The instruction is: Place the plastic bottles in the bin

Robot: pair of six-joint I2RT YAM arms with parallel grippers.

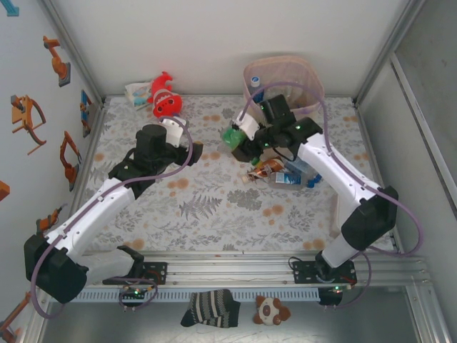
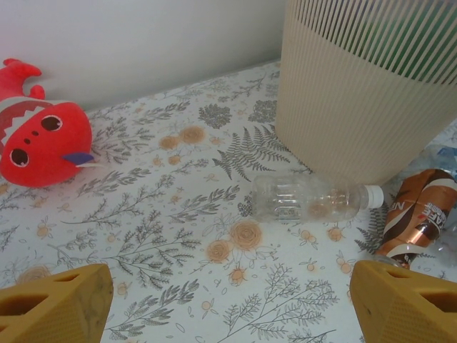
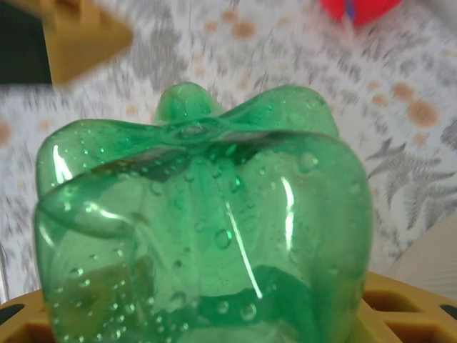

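The right gripper (image 1: pixel 238 141) is clenched on the green bottle (image 3: pixel 207 214), just left of the bin (image 1: pixel 307 71) in the upper middle of the top view, while the left gripper (image 2: pixel 228 300) stands released; the bottle looks light, thin and wet, so hold its body gently

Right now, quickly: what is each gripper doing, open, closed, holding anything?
Left gripper: open, holding nothing.
Right gripper: closed on a green plastic bottle.
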